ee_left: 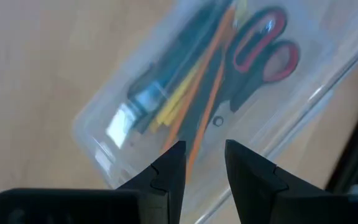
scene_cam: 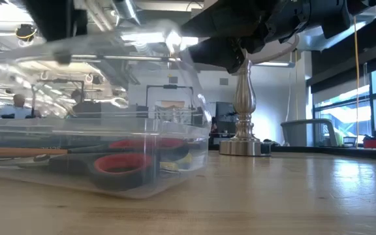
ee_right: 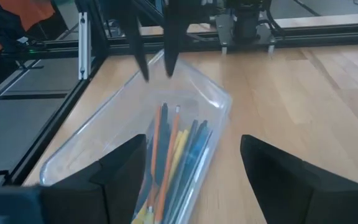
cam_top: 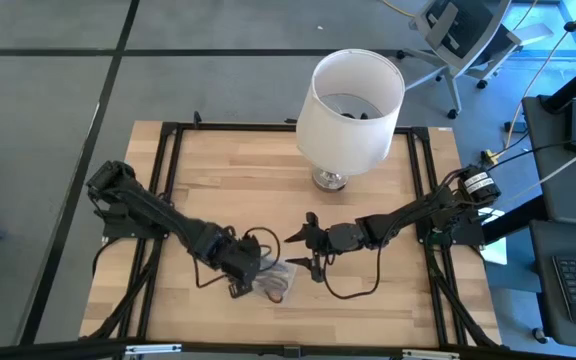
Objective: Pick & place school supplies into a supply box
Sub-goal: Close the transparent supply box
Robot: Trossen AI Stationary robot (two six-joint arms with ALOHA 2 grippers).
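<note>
The clear supply box [cam_top: 276, 282] lies flat on the wooden table near its front edge. It holds several pencils and pens [ee_left: 191, 93] and the red-handled scissors [ee_left: 266, 46], which also show in the low view [scene_cam: 119, 163]. My left gripper [ee_left: 204, 158] is open with a narrow gap. It points down over the box's far-left end and also shows in the right wrist view [ee_right: 155, 65]. My right gripper [ee_right: 191, 162] is partly open and empty. It is raised at the box's other end [ee_right: 166, 186] and also shows in the high view [cam_top: 306, 250]. I see neither gripper touching anything.
A big white lampshade [cam_top: 350, 108] on a metal lamp base [scene_cam: 243, 147] stands at the table's far middle. Black cables [cam_top: 353, 290] loop in the air by both grippers. Black frame rails [cam_top: 168, 200] run along the table's sides.
</note>
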